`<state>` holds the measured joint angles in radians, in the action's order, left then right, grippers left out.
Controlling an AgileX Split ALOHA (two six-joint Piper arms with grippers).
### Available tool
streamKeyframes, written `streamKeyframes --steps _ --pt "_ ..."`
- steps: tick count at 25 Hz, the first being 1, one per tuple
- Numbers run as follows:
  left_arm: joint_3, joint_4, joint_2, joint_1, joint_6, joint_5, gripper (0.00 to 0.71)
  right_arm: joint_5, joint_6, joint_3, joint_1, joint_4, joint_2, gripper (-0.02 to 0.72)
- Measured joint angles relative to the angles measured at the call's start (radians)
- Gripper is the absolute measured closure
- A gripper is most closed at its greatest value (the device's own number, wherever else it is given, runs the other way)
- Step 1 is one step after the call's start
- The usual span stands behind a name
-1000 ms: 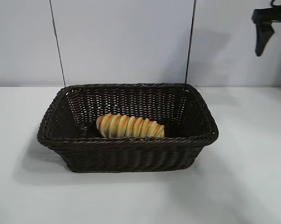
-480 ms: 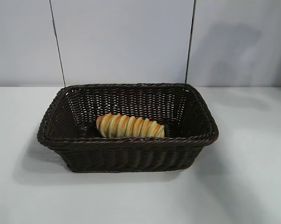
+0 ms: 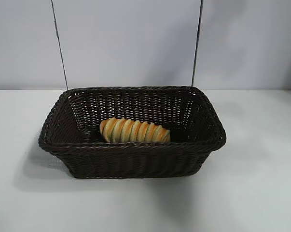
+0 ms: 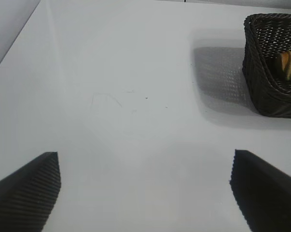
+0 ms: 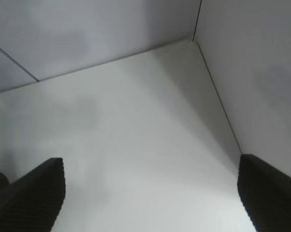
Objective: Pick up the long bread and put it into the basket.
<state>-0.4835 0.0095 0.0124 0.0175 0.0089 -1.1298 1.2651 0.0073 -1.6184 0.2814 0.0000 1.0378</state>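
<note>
The long bread (image 3: 134,130), golden-yellow with orange-brown ridges, lies inside the dark-brown woven basket (image 3: 131,147) near its front wall, in the middle of the white table. In the left wrist view a corner of the basket (image 4: 261,82) shows with one end of the bread (image 4: 290,65) inside it. My left gripper (image 4: 145,193) hangs open over bare table well away from the basket, nothing between its fingers. My right gripper (image 5: 150,193) is open too, over bare table near the back wall corner. Neither arm appears in the exterior view.
A white table (image 3: 261,193) surrounds the basket on all sides. Grey wall panels (image 3: 126,43) with dark seams stand behind it. The right wrist view shows the wall corner (image 5: 193,41) close to that gripper.
One second ago the right gripper hung at the exterior view's upper right; it has since left that view. The bread and basket have not moved.
</note>
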Motion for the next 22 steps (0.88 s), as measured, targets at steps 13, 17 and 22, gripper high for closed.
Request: streamKeyframes --steps 13,17,22 --pt "0.000 0.000 0.000 0.000 0.000 0.000 0.023 -0.119 0.105 0.499 -0.088 -0.135 -0.511 0.008" --pt "0.000 0.000 0.000 0.000 0.000 0.000 0.023 -0.130 0.112 0.594 -0.113 -0.142 -0.672 0.008" --pt "0.000 0.000 0.000 0.000 -0.001 0.000 0.023 -0.137 0.119 0.726 -0.116 -0.145 -0.867 0.008"
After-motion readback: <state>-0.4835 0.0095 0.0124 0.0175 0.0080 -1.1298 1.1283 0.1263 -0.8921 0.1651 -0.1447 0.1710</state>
